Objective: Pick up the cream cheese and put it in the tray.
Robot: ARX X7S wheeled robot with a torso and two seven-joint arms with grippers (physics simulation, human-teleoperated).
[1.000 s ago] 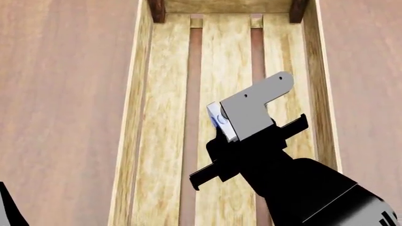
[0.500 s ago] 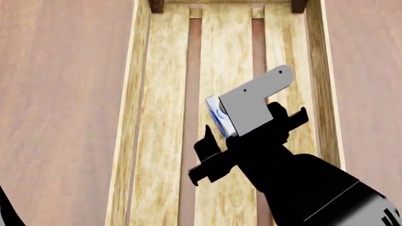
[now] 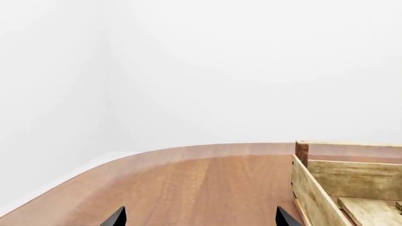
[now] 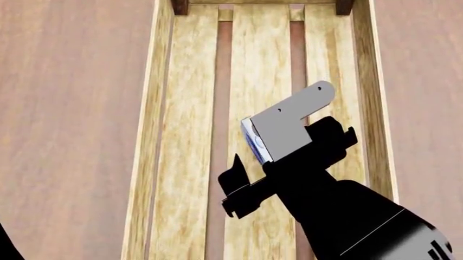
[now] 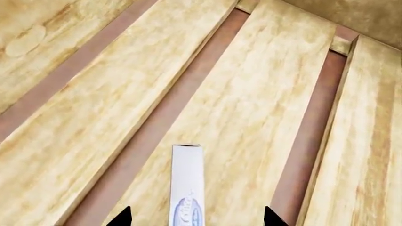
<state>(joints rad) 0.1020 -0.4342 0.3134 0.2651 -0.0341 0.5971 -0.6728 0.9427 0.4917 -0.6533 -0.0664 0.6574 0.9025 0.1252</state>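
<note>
The cream cheese [image 4: 252, 142], a small white box with a blue oval logo, stands on its narrow edge over the middle slat of the tray [image 4: 148, 135]. My right gripper [image 4: 285, 151] is over the tray with the box between its open jaws. In the right wrist view the box [image 5: 188, 183] shows clear gaps to both fingertips of the right gripper [image 5: 195, 219]. I cannot tell whether the box rests on the slat. My left gripper [image 3: 199, 221] is open and empty above the table, beside the tray's corner [image 3: 314, 193].
The tray's low side walls and dark corner posts [image 4: 180, 6] enclose the right gripper. Brown wooden table [image 4: 65, 108] lies on both sides of the tray. A white wall [image 3: 220, 70] stands behind the table's curved edge.
The right gripper's jaws have spread apart and let go of the cream cheese, which stays on edge between them. The arm has shifted slightly.
</note>
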